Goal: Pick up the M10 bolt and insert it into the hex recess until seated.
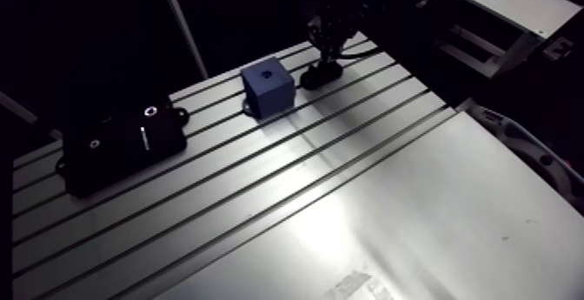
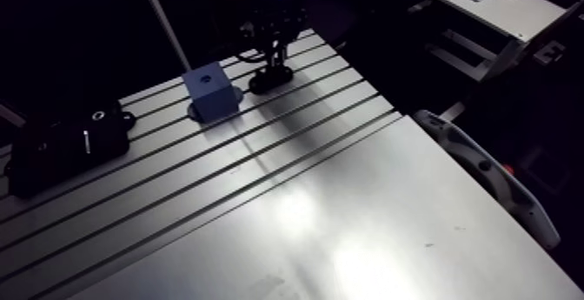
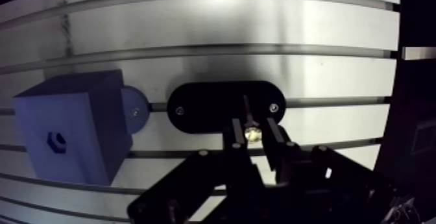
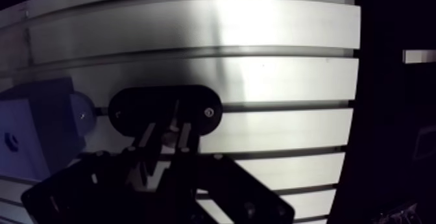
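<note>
In the wrist view my gripper (image 3: 253, 128) is open around the M10 bolt (image 3: 252, 134). The bolt's bright end shows between the fingertips and its thin shank points down at the black oval holder (image 3: 214, 106) just beneath. Beside the holder stands the blue block (image 3: 71, 132), with its hex recess (image 3: 58, 141) on the face turned towards me. In the arm view the gripper (image 1: 326, 50) hangs over the holder (image 1: 320, 76) at the table's far edge, and the blue block (image 1: 269, 87) is close by on its left.
A black box (image 1: 122, 141) with white markings sits on the slotted table (image 1: 287, 190) at the left. A smooth metal sheet (image 1: 434, 225) covers the near right part. A grey and white device (image 2: 487, 169) lies along the table's right edge.
</note>
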You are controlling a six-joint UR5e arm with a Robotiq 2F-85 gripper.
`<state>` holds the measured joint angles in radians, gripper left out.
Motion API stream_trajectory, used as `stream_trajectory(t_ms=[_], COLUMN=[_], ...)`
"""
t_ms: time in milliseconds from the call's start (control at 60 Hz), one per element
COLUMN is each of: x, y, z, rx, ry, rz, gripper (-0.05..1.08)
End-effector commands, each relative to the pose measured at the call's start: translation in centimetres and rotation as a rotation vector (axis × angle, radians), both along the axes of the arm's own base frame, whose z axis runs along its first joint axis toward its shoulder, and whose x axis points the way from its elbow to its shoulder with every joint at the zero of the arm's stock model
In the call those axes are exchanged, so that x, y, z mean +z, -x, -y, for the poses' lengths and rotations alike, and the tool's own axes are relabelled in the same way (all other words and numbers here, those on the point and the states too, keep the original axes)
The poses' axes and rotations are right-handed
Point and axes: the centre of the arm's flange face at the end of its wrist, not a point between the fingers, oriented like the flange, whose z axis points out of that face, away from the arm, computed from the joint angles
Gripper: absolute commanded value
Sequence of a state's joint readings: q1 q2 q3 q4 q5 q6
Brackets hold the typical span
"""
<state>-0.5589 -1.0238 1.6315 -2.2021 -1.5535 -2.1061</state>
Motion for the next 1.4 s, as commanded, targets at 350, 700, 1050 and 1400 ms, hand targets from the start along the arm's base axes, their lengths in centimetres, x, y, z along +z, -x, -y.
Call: stream_trajectory(t_ms=[350, 700, 1050, 1400], x=[0.4, 2.6, 6.9, 12.1], y=[0.1, 0.5, 0.6, 0.2], z=[-0.1, -0.2, 0.3, 2.6], rx=[0.001, 0.003, 0.011, 0.022], ry=[-0.002, -0.016, -0.045, -0.046], rz=[-0.006, -0.037, -0.087, -0.086], gripper=[0.72, 0.73, 0.73, 0.73])
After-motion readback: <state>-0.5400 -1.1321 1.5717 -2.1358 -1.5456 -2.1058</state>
